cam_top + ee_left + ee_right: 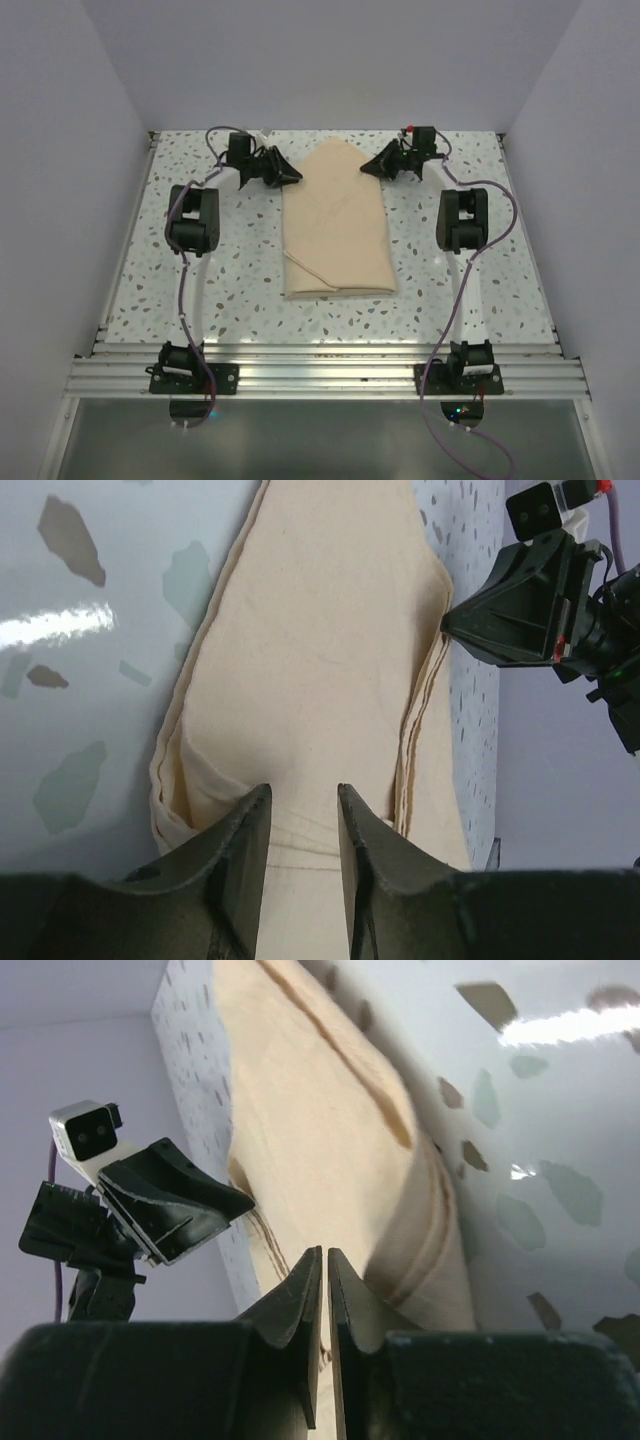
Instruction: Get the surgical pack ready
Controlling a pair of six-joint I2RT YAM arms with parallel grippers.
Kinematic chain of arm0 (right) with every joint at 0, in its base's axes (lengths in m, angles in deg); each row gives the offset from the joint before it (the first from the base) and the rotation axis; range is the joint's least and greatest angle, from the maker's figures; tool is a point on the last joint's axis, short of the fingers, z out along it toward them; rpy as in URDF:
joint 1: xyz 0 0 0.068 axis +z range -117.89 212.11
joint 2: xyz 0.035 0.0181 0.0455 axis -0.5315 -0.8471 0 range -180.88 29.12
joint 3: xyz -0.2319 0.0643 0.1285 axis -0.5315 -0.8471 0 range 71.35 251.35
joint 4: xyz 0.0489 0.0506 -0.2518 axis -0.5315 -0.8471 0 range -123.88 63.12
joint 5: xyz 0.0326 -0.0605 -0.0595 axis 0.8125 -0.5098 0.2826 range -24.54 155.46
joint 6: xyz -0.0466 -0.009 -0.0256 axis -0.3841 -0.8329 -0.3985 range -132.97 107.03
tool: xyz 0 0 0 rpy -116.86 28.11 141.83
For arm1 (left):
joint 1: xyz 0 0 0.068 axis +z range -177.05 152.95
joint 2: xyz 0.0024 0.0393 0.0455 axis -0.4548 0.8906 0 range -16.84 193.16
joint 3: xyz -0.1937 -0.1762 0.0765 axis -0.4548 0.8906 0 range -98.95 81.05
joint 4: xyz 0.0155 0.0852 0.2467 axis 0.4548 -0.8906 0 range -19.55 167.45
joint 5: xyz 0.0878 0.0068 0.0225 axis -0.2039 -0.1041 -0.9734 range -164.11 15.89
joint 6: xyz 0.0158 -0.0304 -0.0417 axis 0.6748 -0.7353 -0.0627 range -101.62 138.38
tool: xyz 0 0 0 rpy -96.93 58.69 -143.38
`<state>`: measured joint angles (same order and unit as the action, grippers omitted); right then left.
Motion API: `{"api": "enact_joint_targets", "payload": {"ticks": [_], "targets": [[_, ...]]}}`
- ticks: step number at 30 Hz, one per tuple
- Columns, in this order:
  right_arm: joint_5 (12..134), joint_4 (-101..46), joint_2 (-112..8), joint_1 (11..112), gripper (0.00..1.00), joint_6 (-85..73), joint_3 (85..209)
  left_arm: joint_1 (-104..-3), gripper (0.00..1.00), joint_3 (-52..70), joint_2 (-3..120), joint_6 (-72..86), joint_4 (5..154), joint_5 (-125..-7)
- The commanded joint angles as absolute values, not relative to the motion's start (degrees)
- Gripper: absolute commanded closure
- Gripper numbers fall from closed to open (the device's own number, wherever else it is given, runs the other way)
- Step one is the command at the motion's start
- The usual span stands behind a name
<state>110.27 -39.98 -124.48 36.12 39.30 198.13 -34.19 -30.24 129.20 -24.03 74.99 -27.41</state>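
Top external view: left gripper (290, 179) at the far left shoulder of the folded tan wrap sheet (335, 230), jaws parted a little, nothing seen between them, fingertips over the cloth's edge. Wrap flat on the speckled table (230, 290) between both arms, long axis running away from the bases, pointed end toward the back wall, square end nearest — contents hidden. Right gripper (368, 169) at the far right shoulder, jaws all but closed, tip at the wrap's edge.
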Motion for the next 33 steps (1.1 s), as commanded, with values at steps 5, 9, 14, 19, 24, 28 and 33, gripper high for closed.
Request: {"api": "enact_joint_targets", "payload": {"ticks": [5, 9, 14, 19, 24, 28, 33], "targets": [[105.9, -48.6, -118.1, 34.0, 0.71, 34.3, 202.8, -31.2, 0.53, -34.4, 122.4, -23.3, 77.9, -32.7], [103.5, -53.4, -117.4, 33.3, 0.50, 29.6, 202.7, -30.6, 0.45, -34.0, 122.7, -19.7, 72.8, -35.9], [102.0, -57.5, -118.4, 32.9, 0.38, 23.3, 203.8, -30.7, 0.34, -31.5, 121.2, -14.9, 70.7, -41.3], [102.4, -59.3, -119.8, 32.9, 0.33, 19.3, 203.4, -30.7, 0.32, -30.5, 121.2, -13.1, 68.7, -43.3], [102.2, -61.2, -116.6, 32.9, 0.35, 18.8, 200.4, -30.7, 0.43, -21.4, 113.8, -15.0, 75.3, -37.7], [100.6, -60.2, -107.0, 32.9, 0.35, 19.6, 190.5, -31.5, 0.58, -10.4, 103.9, -16.2, 82.8, -35.3], [100.3, -63.5, -96.4, 32.9, 0.36, 16.0, 179.2, -32.4, 0.73, -2.2, 96.1, -13.9, 80.8, -33.0]]}}
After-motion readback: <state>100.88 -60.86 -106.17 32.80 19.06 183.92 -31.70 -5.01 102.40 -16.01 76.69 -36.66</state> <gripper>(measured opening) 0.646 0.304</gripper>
